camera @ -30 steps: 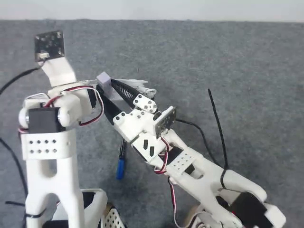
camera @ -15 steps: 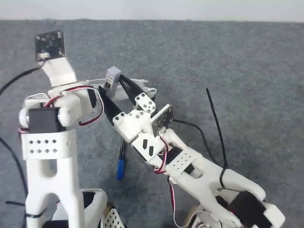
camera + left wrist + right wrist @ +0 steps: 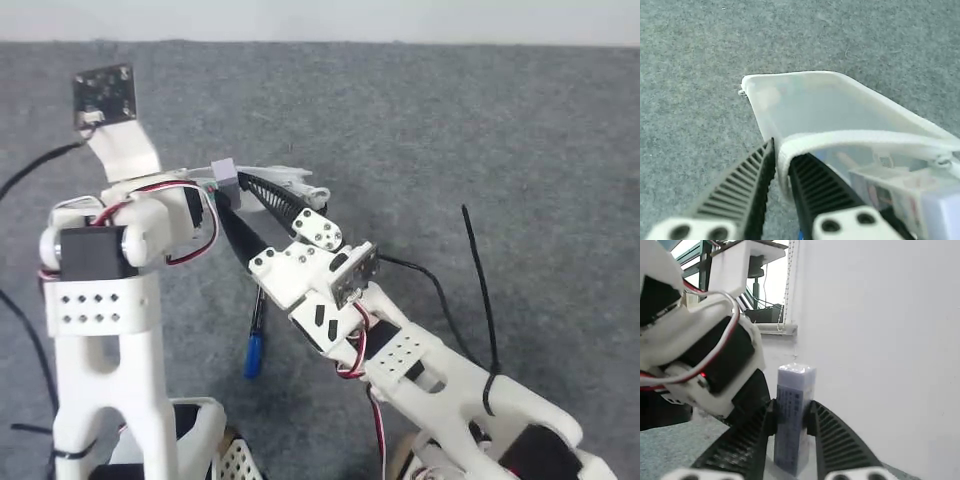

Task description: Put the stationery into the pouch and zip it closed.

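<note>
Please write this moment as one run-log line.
left gripper shut on pouch rim | right gripper shut on eraser near pouch | blue pen on table

Translucent plastic pouch [image 3: 815, 100]; rough cloth table [image 3: 500, 120]

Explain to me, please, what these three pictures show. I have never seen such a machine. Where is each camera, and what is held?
These are two small white robot arms at a table with a grey surface. One picture looks down from a fixed camera above; the other two come from a camera on each arm's wrist, so the black fingers appear close. The left gripper pinches the rim of a translucent pouch, whose mouth seems open. The right gripper holds a small pale block, probably an eraser, clamped between its fingers. A blue pen lies on the surface between the arms.
</note>
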`<state>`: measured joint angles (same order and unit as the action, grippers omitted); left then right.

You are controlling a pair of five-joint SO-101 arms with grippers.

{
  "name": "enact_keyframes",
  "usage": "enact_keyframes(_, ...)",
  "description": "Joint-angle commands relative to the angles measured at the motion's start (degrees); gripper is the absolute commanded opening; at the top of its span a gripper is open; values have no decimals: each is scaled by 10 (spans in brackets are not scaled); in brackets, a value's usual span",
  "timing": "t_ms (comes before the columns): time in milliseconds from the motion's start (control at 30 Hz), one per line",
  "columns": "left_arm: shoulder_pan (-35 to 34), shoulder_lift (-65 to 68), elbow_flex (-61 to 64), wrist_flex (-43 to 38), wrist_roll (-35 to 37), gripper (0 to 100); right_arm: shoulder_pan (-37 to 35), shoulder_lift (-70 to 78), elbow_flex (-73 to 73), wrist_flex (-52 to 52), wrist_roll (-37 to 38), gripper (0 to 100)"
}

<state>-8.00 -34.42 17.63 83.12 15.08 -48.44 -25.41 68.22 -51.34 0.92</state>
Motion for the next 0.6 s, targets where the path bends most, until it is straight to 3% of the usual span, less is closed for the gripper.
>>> enact_keyframes(0, 4, 1, -13, 2, -5, 10, 9, -17, -15, -7, 7, 6)
enact_keyframes(400, 3, 1, -12, 2, -5, 10, 22, 163, -76, -165, 12, 6)
enact_keyframes(567, 3, 1, -12, 2, -5, 10, 15, 172, -62, -178, 60, 15)
